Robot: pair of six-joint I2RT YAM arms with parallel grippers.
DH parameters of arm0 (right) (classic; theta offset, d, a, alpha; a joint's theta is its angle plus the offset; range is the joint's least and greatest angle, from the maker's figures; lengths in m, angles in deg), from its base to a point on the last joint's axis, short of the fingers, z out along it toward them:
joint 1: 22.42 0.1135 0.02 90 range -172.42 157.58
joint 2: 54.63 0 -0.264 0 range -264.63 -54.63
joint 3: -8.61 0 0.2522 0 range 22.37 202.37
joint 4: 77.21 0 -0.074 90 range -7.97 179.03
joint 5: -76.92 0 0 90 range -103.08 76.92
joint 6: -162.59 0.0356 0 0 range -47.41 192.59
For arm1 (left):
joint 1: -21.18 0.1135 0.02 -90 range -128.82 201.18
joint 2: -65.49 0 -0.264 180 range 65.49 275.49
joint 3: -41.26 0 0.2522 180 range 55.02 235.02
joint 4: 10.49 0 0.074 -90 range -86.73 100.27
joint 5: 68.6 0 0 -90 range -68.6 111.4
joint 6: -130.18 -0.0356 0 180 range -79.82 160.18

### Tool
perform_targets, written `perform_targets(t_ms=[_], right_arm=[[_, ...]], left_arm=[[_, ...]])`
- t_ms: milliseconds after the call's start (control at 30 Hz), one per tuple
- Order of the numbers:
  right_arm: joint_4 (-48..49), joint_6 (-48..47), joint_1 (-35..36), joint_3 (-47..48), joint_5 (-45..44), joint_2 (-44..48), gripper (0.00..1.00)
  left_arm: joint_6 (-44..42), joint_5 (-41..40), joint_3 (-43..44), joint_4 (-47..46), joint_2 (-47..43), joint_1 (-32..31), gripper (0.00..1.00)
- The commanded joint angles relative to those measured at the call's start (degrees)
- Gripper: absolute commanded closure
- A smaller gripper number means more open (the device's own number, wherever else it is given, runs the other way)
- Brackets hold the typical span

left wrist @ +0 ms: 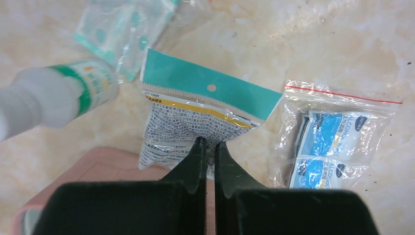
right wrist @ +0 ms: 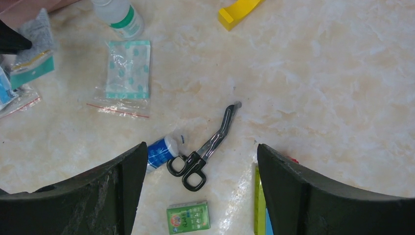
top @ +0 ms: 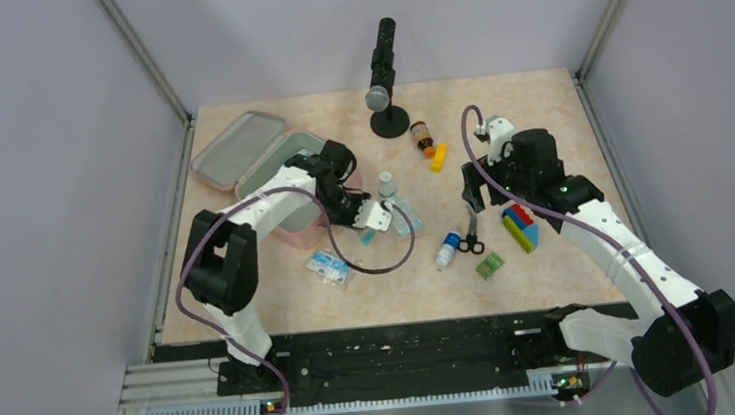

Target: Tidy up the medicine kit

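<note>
Pink medicine kit point(top: 238, 151) just beside left end effector point(left wrist: 208, 142), pinching teal-topped sachet point(left wrist: 195, 110).

left arm point(top: 265, 204) jaws pinched together, right arm point(top: 608, 229) jaws spread

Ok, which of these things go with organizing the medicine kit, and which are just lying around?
For the job: medicine kit, teal-topped sachet pinched in the left fingers, alcohol pad bag, white green-labelled bottle, clear bag of dressings, scissors, small blue-labelled bottle, green box, amber bottle.
Lying about: microphone on its stand, toy-brick block, yellow brick.
</note>
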Motion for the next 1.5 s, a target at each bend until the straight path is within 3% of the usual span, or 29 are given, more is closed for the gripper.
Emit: perform_targets(t_ms=[0,167,400,500,700,900,1467], right_arm=[[1.1,-0.6,0.4,2.3,0.1,-1.2,0.19],[0.6,-0.8,0.3,3.4,0.3,-2.4,0.19],[1.4,-1.0,0.4,4.9,0.4,-4.1,0.19],[1.9,-0.9,0.3,5.3,0.6,-4.8,0.19],[2.0,-0.7,0.4,5.7,0.8,-5.4,0.19],[2.0,-1.0,0.4,6.0,0.4,-5.4,0.19],[1.9,-1.8,0.4,4.1,-0.5,-3.6,0.19]], left_arm=[[6.6,8.3,4.3,0.9,-5.8,2.5,1.00],[20.8,10.4,10.6,-2.4,-8.0,3.6,1.00],[49.8,-4.2,9.4,-8.4,-12.0,6.5,1.00],[59.5,-15.4,8.2,-9.1,-11.6,8.3,1.00],[82.9,-22.8,9.7,-5.1,-7.2,17.1,1.00],[80.3,-29.2,14.6,-3.0,2.4,17.9,1.00],[66.9,-31.3,20.2,-9.6,14.9,21.1,1.00]])
